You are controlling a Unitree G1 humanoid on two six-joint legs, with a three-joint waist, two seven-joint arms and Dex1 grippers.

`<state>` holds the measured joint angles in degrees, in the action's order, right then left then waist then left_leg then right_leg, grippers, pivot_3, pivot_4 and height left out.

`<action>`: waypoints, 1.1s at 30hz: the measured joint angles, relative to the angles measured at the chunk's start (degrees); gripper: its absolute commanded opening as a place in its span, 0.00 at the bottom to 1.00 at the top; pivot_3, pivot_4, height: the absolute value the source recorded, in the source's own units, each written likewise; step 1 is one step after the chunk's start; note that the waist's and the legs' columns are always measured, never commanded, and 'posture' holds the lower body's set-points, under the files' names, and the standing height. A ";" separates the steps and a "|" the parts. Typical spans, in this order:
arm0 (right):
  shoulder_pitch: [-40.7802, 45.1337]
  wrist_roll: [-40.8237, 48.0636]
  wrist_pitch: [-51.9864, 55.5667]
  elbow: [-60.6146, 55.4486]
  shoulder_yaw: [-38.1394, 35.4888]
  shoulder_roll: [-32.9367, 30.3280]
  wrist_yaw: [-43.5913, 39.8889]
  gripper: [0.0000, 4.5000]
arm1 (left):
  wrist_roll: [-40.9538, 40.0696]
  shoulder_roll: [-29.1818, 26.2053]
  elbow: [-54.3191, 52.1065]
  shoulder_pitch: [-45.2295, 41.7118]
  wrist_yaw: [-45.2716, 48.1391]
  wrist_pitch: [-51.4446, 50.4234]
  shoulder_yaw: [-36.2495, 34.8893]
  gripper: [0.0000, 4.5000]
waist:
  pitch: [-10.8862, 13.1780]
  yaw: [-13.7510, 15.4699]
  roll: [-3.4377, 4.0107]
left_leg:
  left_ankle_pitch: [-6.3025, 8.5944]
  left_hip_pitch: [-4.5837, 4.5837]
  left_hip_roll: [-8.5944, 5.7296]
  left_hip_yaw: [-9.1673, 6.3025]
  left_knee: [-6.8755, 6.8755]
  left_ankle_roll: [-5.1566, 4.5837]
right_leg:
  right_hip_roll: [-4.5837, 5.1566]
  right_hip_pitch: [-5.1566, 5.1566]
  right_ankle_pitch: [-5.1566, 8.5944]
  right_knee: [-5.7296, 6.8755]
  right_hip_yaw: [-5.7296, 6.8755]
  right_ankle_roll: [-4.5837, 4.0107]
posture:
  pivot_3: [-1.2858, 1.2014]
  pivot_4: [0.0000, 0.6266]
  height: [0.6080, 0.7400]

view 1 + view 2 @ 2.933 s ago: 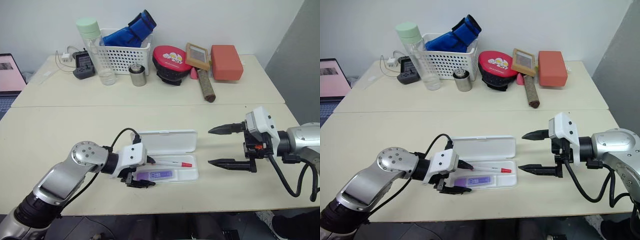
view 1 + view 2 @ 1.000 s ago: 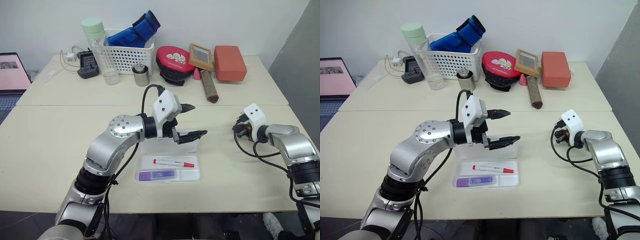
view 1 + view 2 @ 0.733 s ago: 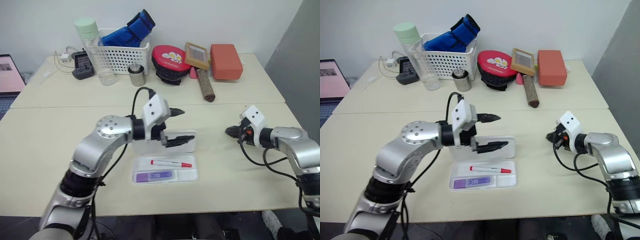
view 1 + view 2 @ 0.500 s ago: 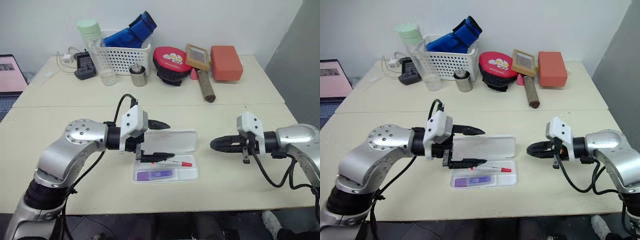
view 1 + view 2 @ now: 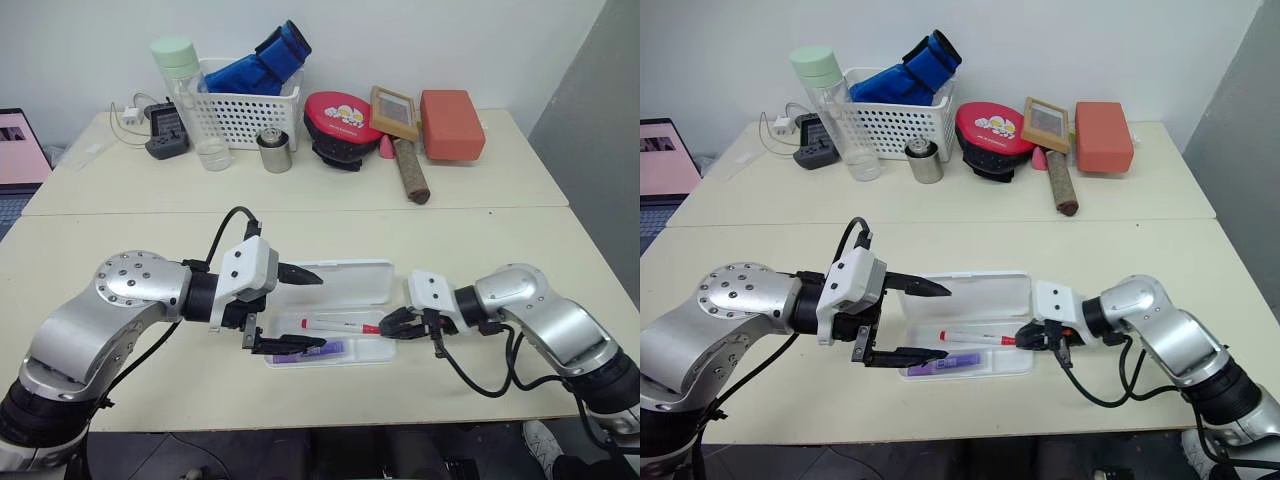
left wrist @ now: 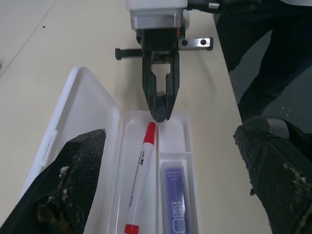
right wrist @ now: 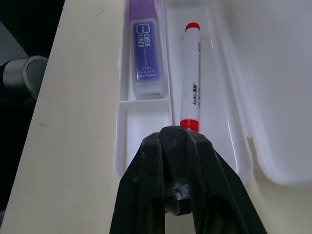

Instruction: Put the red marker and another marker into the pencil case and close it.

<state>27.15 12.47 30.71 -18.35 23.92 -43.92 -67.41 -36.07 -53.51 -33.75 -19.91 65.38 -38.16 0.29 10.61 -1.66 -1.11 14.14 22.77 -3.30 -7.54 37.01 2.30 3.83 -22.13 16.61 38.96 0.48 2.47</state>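
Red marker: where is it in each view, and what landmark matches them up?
Left eye: red marker in the case's rear slot.
Right eye: same slot.
Left wrist: bottom centre.
Right wrist: upper centre.
Landmark: purple marker alongside it.

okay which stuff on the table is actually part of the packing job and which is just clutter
Part of the job: red marker, purple marker, pencil case.

Just lying about: mesh basket, bottle, metal cup, red round case, orange box.
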 measured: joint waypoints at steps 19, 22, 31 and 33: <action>-0.74 -1.04 3.44 -1.76 2.93 2.61 1.14 0.33 | -0.31 -0.72 -0.03 -0.09 -0.75 -0.26 -0.18 1.00 | 0.00 -0.06 0.00 | 0.05 -0.02 0.02 0.00 -0.01 -0.09 | -0.03 -0.01 0.00 0.01 0.00 0.00 | 0.52 0.24 1.00; -0.72 -1.00 3.47 -1.76 2.96 2.84 1.03 0.51 | -0.33 -0.72 -0.03 -0.09 -0.91 -0.26 -0.18 1.00 | 0.00 -0.04 0.00 | 0.05 -0.01 0.02 0.00 0.00 -0.09 | -0.02 -0.01 0.00 0.01 0.00 0.00 | 0.52 0.24 1.00; -0.68 0.24 3.87 -1.86 2.35 2.64 0.43 0.98 | -0.91 -0.72 -0.03 -0.10 -1.10 -0.31 -0.19 1.00 | 0.00 -0.04 0.00 | 0.05 -0.01 0.02 -0.01 0.00 -0.09 | -0.02 -0.01 0.00 0.01 0.00 0.00 | 0.52 0.24 1.00; -0.64 0.67 4.08 -2.13 1.77 2.30 0.05 0.99 | -1.15 -0.73 -0.02 -0.09 -1.13 -0.39 -0.35 1.00 | 0.00 -0.04 0.00 | 0.05 -0.01 0.02 0.00 0.00 -0.09 | -0.02 -0.01 0.00 0.01 0.00 0.00 | 0.52 0.24 1.00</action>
<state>26.51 13.14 34.79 -20.48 25.69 -41.61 -67.35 -37.23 -54.24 -33.77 -20.00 64.25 -38.55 -0.05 10.61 -1.70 -1.11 14.20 22.76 -3.28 -7.55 37.01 2.21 3.80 -22.14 16.61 38.97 0.49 2.47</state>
